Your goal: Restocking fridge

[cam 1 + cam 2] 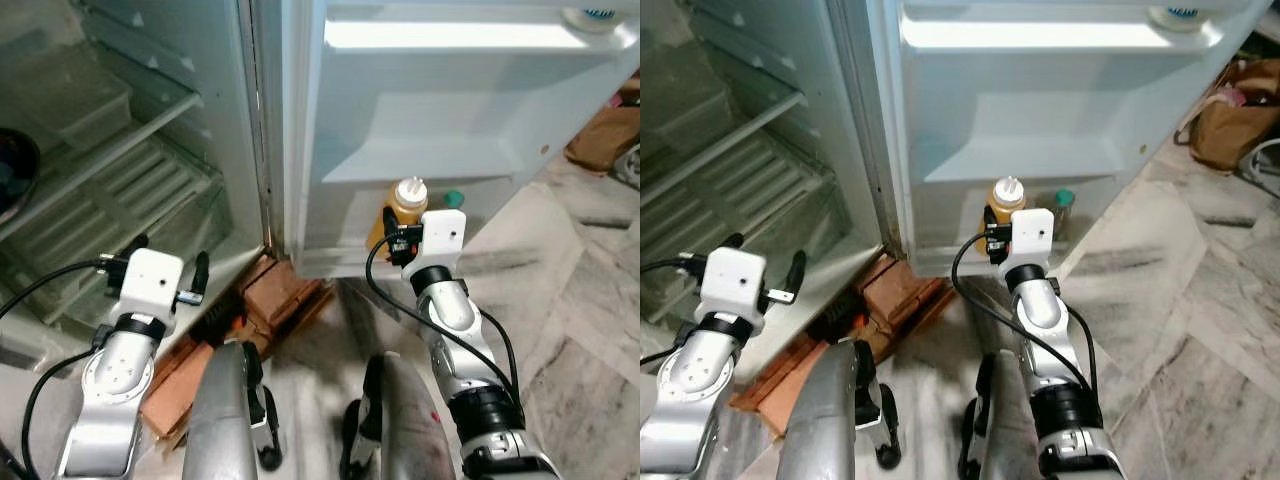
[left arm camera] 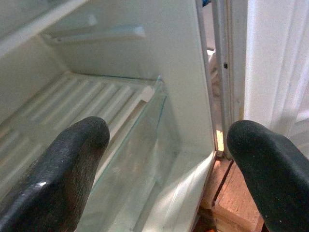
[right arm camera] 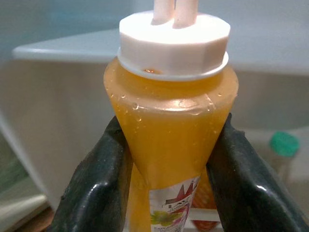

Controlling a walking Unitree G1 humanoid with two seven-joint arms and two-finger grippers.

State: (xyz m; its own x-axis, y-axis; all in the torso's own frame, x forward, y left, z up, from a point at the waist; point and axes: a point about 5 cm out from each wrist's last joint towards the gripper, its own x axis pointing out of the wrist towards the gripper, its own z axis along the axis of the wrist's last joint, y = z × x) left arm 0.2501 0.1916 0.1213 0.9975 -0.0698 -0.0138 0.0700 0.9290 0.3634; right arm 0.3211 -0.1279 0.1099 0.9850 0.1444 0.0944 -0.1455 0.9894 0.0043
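Observation:
My right gripper (image 1: pixel 392 228) is shut on a squeeze bottle of orange-yellow sauce (image 1: pixel 405 203) with a white cap. It holds the bottle upright at the lowest shelf of the open fridge door (image 1: pixel 420 120). In the right wrist view the black fingers (image 3: pixel 101 169) press both sides of the bottle (image 3: pixel 171 121) just below its neck. A small green-capped bottle (image 1: pixel 453 198) stands in the same door shelf, just to the right. My left gripper (image 1: pixel 170 252) is open and holds nothing. It faces the fridge's bottom compartment with its clear crisper drawer (image 2: pixel 145 159).
The fridge stands on reddish bricks (image 1: pixel 290 290) at its lower corner. A dark bowl (image 1: pixel 10 170) sits on an inner shelf at far left. A brown bag (image 1: pixel 605 135) lies on the marble floor (image 1: pixel 570 300) at right. My legs (image 1: pixel 225 400) show below.

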